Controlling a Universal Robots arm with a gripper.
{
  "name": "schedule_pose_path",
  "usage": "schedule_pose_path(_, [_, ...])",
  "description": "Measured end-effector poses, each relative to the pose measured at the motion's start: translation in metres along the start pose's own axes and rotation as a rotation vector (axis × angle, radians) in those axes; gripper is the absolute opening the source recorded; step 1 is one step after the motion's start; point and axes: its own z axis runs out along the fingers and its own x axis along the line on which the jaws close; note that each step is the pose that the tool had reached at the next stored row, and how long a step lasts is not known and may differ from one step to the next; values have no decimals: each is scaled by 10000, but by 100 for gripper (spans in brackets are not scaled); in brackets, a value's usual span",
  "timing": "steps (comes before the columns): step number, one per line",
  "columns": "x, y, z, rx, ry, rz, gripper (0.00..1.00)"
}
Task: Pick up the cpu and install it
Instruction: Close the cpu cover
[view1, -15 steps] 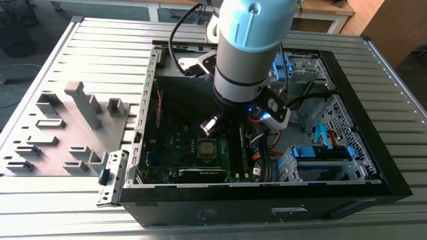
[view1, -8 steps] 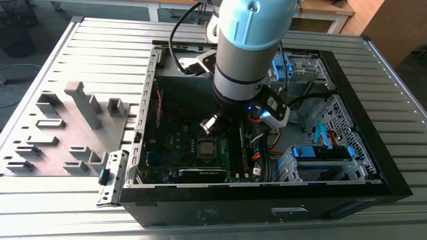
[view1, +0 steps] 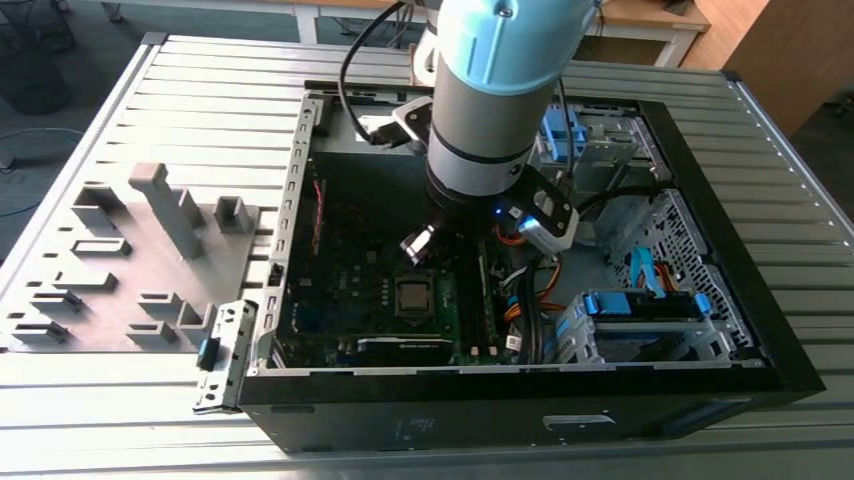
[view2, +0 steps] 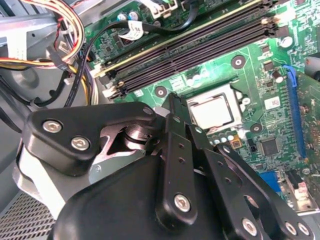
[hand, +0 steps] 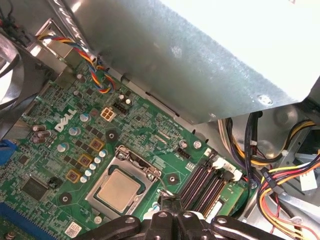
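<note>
**Q:** What does the exterior view show?

**A:** A Universal Robots arm (view1: 494, 100) reaches down into an open computer case (view1: 441, 425). The case lies on a slatted metal table (view1: 200, 80). A grey fixture tray (view1: 120, 270) with upright blocks rests on the table, at the exterior view's left of the case.

**Q:** Where is the cpu?

**A:** The cpu (hand: 118, 188), a small square chip with a pale silvery top, lies flat within the silver socket frame (hand: 135, 159) on the green motherboard (hand: 150, 120). The second wrist view shows the cpu (view2: 212, 111) in the same seat. The black memory slots (view2: 200, 47) run beside the socket. In the exterior view the cpu (view1: 414, 295) appears as a pale square near the middle of the board.

**Q:** What is the state of the gripper?

**A:** The gripper (view1: 416, 245) hangs over the motherboard, near the socket and apart from the cpu. In both wrist views its dark fingers come to a single narrow tip, drawn together with nothing between them. That tip (view2: 173, 100) points toward the edge of the socket frame.

**Q:** What else lies around the socket?

**A:** The grey power-supply box (hand: 200, 55) stands beyond the board in the first wrist view. A twisted bundle of coloured wires (hand: 95, 60) comes down past its left end.
</note>
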Motion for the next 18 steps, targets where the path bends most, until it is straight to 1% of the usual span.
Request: schedule_pose_path(18, [-72,104,15,6,4,-1,11])
